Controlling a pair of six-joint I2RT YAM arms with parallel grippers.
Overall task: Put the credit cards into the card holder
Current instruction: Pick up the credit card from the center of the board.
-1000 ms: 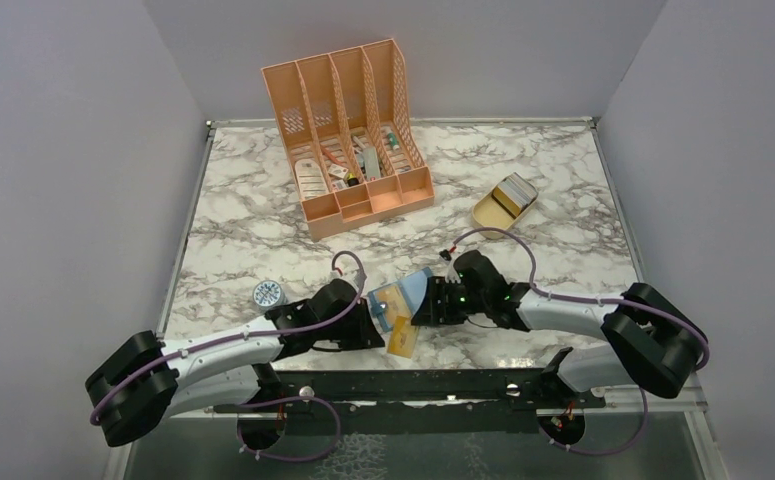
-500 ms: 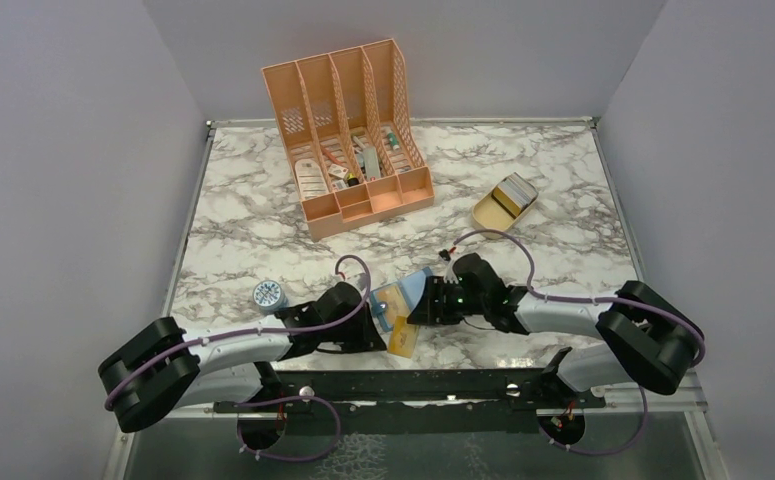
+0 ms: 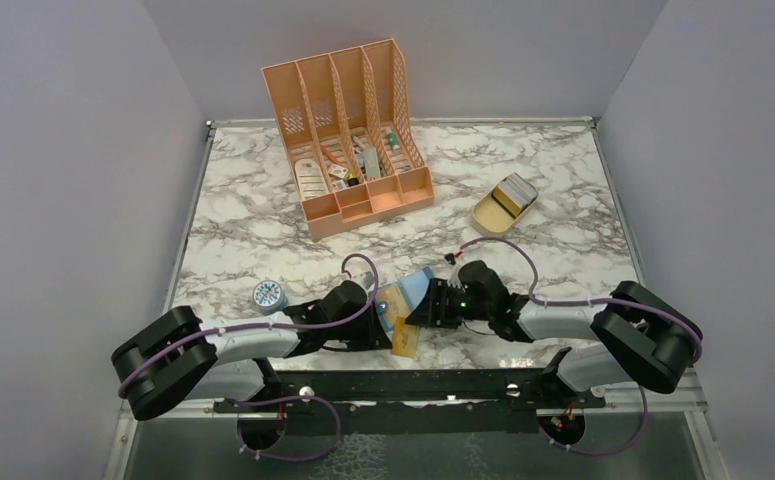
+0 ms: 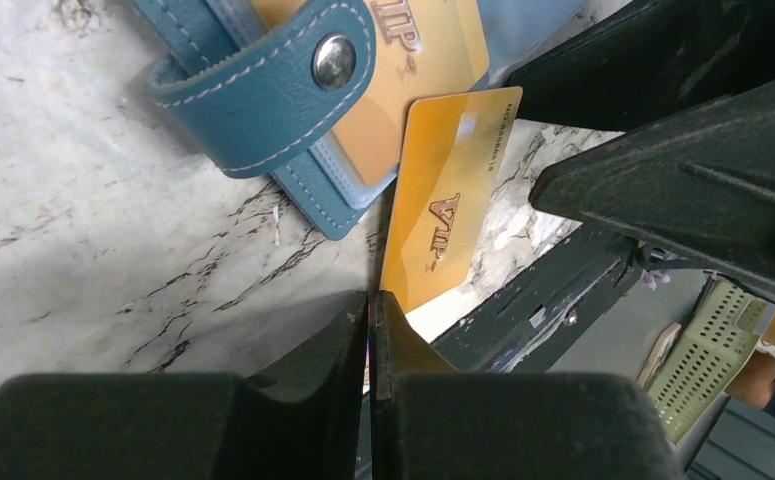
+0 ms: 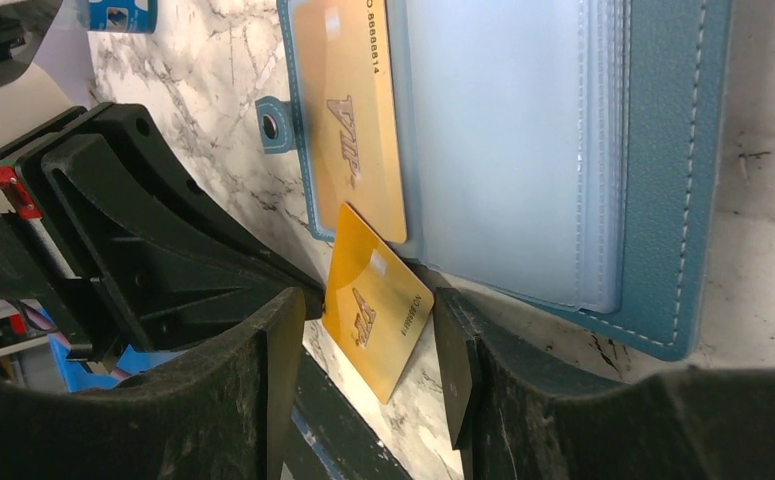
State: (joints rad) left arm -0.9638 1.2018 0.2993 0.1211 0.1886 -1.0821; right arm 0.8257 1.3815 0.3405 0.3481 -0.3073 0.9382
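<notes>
Top view, card holder: I have the card holder lying open on the table, with both arms crowded in on it.
Top view, loose card: the loose card lies just beside the card holder on its near side, close to the table's front edge.
Top view, risk: the left gripper and right gripper are very near each other, so a careless swing could knock them together.
Left wrist, grip: the left gripper is nearly closed, and it looks pinched on one corner of the loose card.
Left wrist, risk: a corner pinch is weak. The card could pivot or slip out and go over the edge beside it.
Left wrist, snap tab: the snap tab lies across the stored card and could snag the incoming one.
Right wrist, grip: the right gripper stands wide and holds nothing. I can't tell whether it touches the card holder.
Right wrist, risk: if the holder isn't pinned, pushing the loose card in may shove it away or jam against the stored card.
</notes>
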